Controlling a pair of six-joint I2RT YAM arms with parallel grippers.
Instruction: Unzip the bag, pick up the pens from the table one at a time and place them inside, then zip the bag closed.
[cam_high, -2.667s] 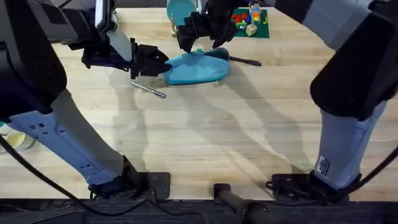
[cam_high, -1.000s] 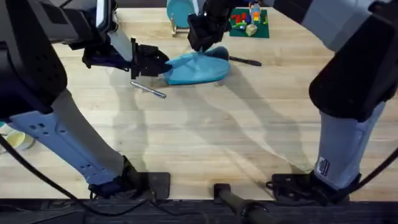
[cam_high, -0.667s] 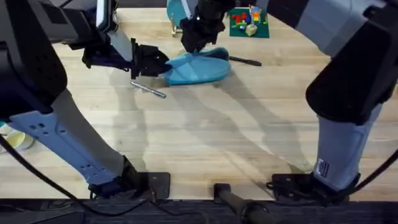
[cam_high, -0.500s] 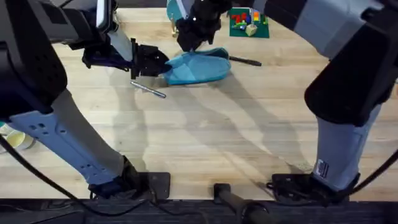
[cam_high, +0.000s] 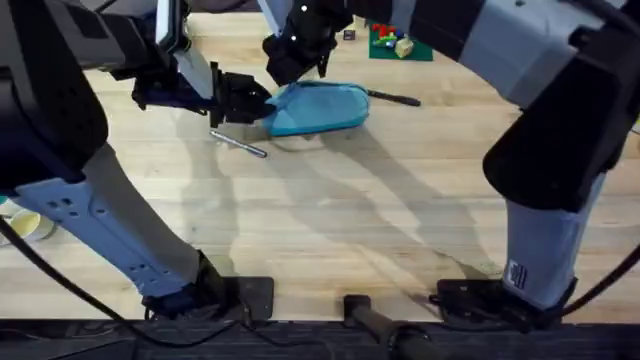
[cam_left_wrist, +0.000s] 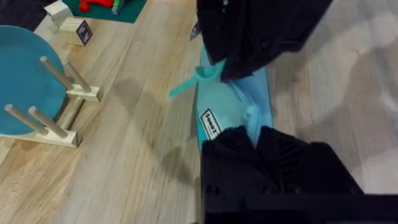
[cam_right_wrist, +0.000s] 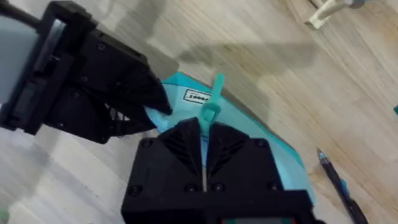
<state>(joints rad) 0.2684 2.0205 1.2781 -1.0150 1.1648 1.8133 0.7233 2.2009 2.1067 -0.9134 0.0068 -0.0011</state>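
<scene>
Left gripper clamps the near end of the bag, its black fingers pressed together on the turquoise fabric just beside the small white label, holding that end of the pouch up off the bench. Just beyond it, over the same end of the pouch, the right gripper is pinched on the turquoise zipper pull, which sticks out from between its closed fingers. Below the left gripper on the near side lies the silver pen, loose on the wood; past the far end of the bag, well apart from both grippers, rests the black pen. Judging by this, the unzipping step is in hand, with neither pen yet inside. How far the zipper stands open cannot be told from here. The next move likely calls for the right gripper to let go of the pull and fetch one pen, while the left keeps the mouth of the pouch steady and open
</scene>
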